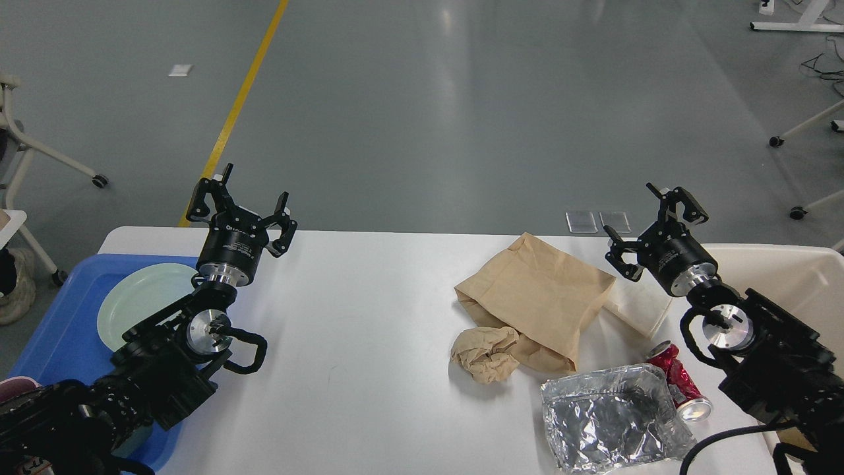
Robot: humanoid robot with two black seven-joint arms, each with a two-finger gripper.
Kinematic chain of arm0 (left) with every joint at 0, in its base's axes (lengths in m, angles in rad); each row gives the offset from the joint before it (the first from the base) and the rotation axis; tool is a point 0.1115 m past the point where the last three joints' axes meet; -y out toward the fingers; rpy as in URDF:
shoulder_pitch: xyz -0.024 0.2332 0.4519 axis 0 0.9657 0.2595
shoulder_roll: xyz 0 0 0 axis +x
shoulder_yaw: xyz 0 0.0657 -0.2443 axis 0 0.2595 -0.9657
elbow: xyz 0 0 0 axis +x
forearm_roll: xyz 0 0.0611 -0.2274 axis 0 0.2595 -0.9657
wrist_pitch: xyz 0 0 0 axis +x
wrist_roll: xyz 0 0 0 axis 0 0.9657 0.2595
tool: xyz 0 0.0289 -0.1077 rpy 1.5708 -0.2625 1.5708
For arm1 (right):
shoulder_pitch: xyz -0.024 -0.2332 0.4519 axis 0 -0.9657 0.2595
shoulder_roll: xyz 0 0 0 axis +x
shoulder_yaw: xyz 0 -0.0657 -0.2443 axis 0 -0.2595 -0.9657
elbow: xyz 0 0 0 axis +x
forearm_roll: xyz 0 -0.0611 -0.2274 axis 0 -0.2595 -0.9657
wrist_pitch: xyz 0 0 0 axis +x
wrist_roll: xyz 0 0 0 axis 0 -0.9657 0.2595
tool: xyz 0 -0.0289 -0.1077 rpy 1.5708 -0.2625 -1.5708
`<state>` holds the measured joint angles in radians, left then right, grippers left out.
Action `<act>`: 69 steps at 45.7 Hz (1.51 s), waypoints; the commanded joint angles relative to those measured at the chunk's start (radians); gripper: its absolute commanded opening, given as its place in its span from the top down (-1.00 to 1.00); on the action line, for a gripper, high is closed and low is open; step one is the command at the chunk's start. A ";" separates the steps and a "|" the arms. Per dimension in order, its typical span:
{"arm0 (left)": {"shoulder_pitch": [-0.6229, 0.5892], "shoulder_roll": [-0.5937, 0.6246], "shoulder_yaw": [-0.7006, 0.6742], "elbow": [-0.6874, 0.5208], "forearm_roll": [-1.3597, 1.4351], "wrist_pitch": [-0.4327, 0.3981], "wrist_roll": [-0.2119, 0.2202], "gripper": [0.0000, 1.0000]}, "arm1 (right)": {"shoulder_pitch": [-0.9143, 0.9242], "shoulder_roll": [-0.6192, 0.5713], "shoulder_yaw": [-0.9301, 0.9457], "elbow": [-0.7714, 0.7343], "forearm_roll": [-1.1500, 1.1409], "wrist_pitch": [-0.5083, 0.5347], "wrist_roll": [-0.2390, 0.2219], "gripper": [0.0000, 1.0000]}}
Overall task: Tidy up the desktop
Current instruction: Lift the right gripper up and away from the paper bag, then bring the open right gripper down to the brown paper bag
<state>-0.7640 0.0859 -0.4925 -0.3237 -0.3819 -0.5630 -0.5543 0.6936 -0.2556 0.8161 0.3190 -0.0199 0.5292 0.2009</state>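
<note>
Here the desktop (pixel 369 369) fills the near view, with a paper bag (pixel 537 300), foil tray (pixel 610 419) and red can (pixel 679 382) near its right edge. Left gripper (pixel 241 201) and right gripper (pixel 653 224) hang spread, empty. Tidying looks unstarted; next, grab the rubbish.

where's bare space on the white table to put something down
The white rectangular desktop is bare between the blue plastic tray and the tan paper bag. The right end is crowded: crumpled paper ball, foil tray, crushed red can.
</note>
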 commanded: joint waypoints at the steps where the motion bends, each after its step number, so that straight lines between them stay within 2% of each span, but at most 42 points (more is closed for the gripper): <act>1: -0.001 0.000 0.000 0.000 0.000 0.000 0.000 -0.94 | 0.010 -0.004 0.000 -0.001 0.000 -0.001 0.000 -1.00; 20: 0.000 0.000 0.000 0.000 0.000 0.000 -0.001 -0.94 | 0.032 -0.001 0.051 0.014 0.006 -0.001 0.002 -1.00; 27: 0.000 0.000 -0.001 0.000 0.000 0.000 0.000 -0.93 | 0.167 -0.019 0.031 -0.001 0.006 -0.001 0.000 -1.00; 31: 0.000 0.000 0.000 0.000 0.000 0.000 0.000 -0.94 | 0.236 -0.068 -0.012 -0.005 0.006 -0.003 0.000 -1.00; 43: 0.000 0.000 0.000 0.000 0.000 0.000 0.000 -0.94 | 0.426 -0.306 -0.469 -0.006 -0.008 0.008 0.000 -1.00; 53: 0.000 0.000 -0.001 0.000 0.000 0.000 0.000 -0.94 | 0.524 -0.404 -0.699 0.028 -0.012 0.015 0.000 -1.00; 60: 0.000 0.000 0.000 0.000 0.000 0.000 0.000 -0.93 | 0.655 -0.520 -0.940 0.043 -0.014 0.017 0.000 -1.00; 69: 0.000 0.000 0.000 0.000 0.000 0.000 0.000 -0.93 | 0.857 -0.602 -1.250 0.176 -0.017 0.022 -0.001 -1.00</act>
<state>-0.7640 0.0859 -0.4928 -0.3237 -0.3819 -0.5629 -0.5537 1.4446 -0.8254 -0.2861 0.4236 -0.0339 0.5481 0.2010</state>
